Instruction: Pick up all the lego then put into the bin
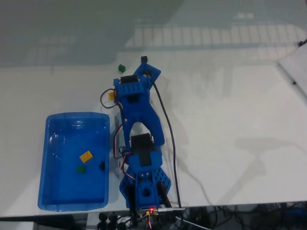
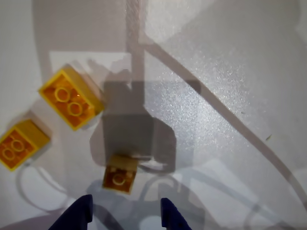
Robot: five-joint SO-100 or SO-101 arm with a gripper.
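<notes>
In the wrist view the claw (image 2: 125,213) enters from the bottom edge, its two blue fingertips (image 2: 79,214) set apart with bare table between them, so it stands open and grips nothing. Just beyond the gap lies a small yellow-orange brick (image 2: 120,176), tilted, close to the tips but not touching them. Farther out to the left sits a larger yellow brick (image 2: 71,98) showing two studs, and at the left edge another yellow brick (image 2: 19,143), partly cut off. In the fixed view the blue arm (image 1: 139,139) reaches away from its base at the near edge of the white table (image 1: 230,110); a dark green brick (image 1: 122,68) lies just beyond the arm's far end, on its left. The translucent blue bin (image 1: 74,160) stands to the left of the arm, near its base, and holds a yellow brick in the bin (image 1: 86,156), a green one (image 1: 81,168) and a black one (image 1: 101,165).
</notes>
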